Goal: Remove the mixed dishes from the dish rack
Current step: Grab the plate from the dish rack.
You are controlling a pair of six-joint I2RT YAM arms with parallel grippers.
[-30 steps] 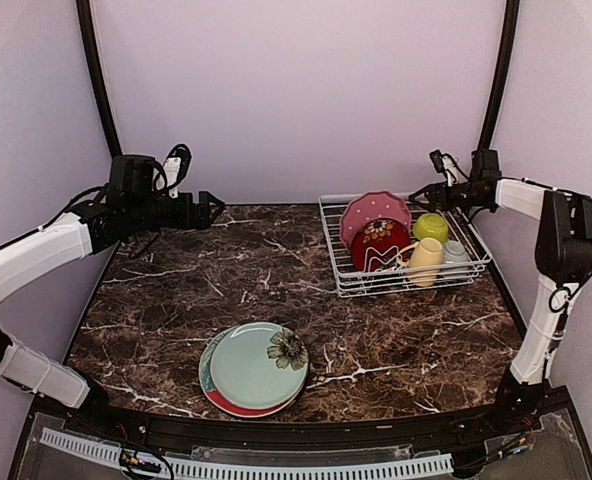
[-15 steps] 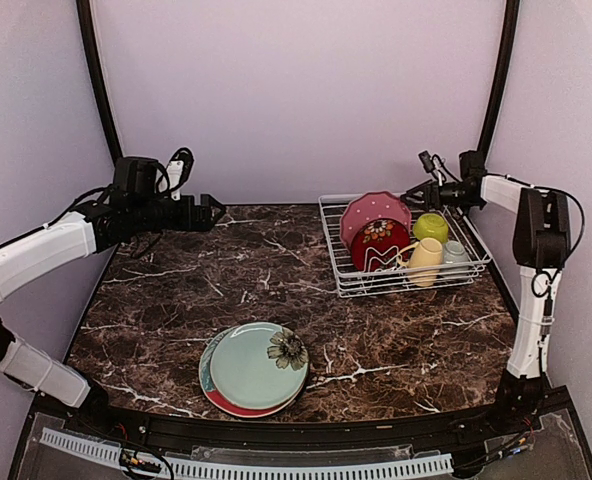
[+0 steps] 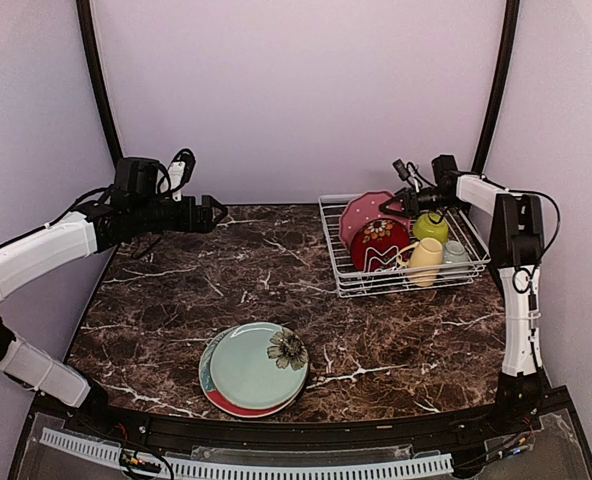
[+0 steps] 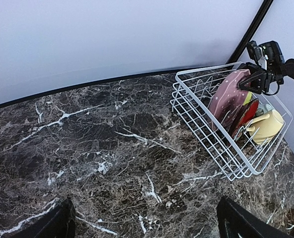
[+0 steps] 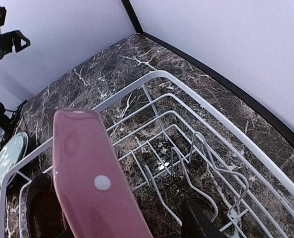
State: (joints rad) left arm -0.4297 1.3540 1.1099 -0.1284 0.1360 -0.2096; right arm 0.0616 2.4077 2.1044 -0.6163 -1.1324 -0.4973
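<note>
The white wire dish rack [image 3: 348, 277] stands at the back right. In it a pink scalloped plate [image 3: 368, 212] stands upright, with a red floral plate [image 3: 379, 243] in front of it. Beside them are a lime-green bowl [image 3: 431, 227], a pale yellow mug [image 3: 426, 260] and a pale blue cup [image 3: 457, 257]. My right gripper [image 3: 402, 203] is open at the pink plate's upper right rim. In the right wrist view the plate [image 5: 90, 173] lies between the jaws, with a gap to the right finger [image 5: 202, 224]. My left gripper [image 3: 214, 210] is open and empty above the back left of the table.
A pale teal plate [image 3: 254, 365] with a grey flower lies stacked on a red plate near the front of the marble table. The rack's upright prongs [image 5: 186, 163] stand behind the pink plate. Walls enclose the back and both sides.
My right gripper has moved left from the rack's back right corner to the pink plate's top rim. The left arm has barely moved.
</note>
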